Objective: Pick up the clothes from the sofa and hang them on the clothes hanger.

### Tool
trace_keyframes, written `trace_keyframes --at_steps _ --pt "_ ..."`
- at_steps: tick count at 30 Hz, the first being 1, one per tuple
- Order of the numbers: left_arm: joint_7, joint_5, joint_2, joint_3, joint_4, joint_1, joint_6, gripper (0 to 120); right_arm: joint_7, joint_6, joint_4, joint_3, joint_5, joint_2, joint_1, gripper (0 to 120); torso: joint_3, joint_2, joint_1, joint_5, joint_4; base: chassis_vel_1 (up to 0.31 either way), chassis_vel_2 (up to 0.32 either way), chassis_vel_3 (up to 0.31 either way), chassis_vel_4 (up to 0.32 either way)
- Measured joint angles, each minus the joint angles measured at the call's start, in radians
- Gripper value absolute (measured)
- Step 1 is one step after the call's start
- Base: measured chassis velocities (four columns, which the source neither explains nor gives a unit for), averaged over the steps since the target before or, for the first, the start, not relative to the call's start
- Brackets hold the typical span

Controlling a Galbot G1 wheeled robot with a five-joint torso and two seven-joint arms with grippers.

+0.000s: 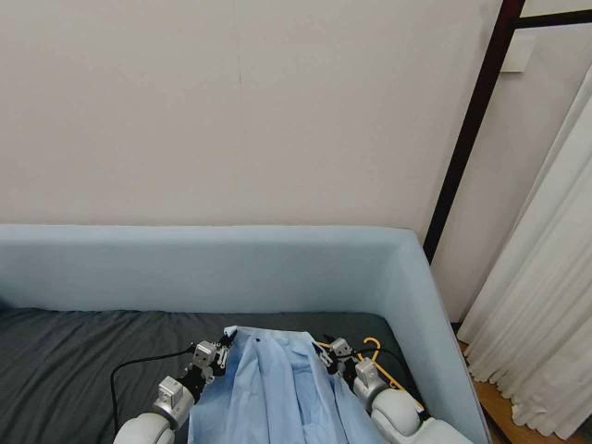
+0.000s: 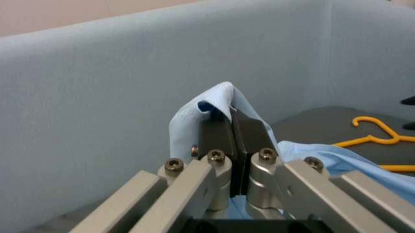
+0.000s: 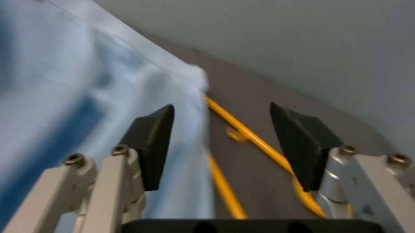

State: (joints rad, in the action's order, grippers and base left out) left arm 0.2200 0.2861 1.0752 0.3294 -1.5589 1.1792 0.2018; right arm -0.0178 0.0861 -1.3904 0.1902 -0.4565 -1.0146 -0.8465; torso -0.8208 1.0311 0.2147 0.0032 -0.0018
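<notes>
A light blue shirt [image 1: 277, 393] lies on the dark sofa seat [image 1: 74, 356] between my two arms. My left gripper [image 1: 222, 347] is shut on the shirt's upper left edge; in the left wrist view a fold of the blue cloth [image 2: 217, 104] stands pinched between the black pads [image 2: 224, 136]. My right gripper [image 1: 333, 351] is open at the shirt's right edge, its black fingers [image 3: 152, 138] spread over the cloth [image 3: 84, 97] and a yellow hanger [image 3: 256, 143]. The yellow hanger [image 1: 381, 356] lies on the seat, partly under the shirt.
The pale blue sofa back [image 1: 203, 268] and side arm [image 1: 430, 324] wall in the seat. A black cable [image 1: 139, 365] loops beside my left arm. A dark rack pole [image 1: 467, 129] rises at the right, next to a white curtain [image 1: 546, 314].
</notes>
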Motion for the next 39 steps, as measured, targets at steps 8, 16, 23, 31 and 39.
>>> trace_keyframes --at_steps 8,16,23,31,39 --pt "0.003 -0.001 -0.022 0.007 -0.041 0.028 -0.002 0 -0.123 0.247 0.052 -0.066 0.031 0.01 0.046 90 0.0 0.0 0.0 -0.0002 0.0007 0.0 0.0 0.0 0.0" --pt "0.003 -0.003 -0.031 0.037 -0.074 0.059 -0.003 0 0.035 0.488 0.134 -0.09 0.111 -0.054 0.126 100 0.0 0.0 0.0 -0.0003 0.0006 0.0 0.0 0.0 0.0" --pt "0.004 -0.001 -0.04 0.055 -0.077 0.068 0.004 0 0.114 0.54 0.263 -0.108 0.164 -0.108 0.195 100 0.0 0.0 0.0 -0.0004 0.0006 0.0 0.0 0.0 0.0" --pt "0.005 0.006 -0.046 0.057 -0.07 0.063 0.013 0 0.135 0.612 0.361 -0.149 0.206 -0.148 0.225 100 0.0 0.0 0.0 -0.0004 0.0005 0.0 0.0 0.0 0.0" --pt "0.0 0.007 -0.043 0.039 -0.048 0.042 0.019 0 0.176 0.616 0.438 -0.176 0.216 -0.166 0.242 98 0.0 0.0 0.0 -0.0004 0.0005 0.0 0.0 0.0 0.0"
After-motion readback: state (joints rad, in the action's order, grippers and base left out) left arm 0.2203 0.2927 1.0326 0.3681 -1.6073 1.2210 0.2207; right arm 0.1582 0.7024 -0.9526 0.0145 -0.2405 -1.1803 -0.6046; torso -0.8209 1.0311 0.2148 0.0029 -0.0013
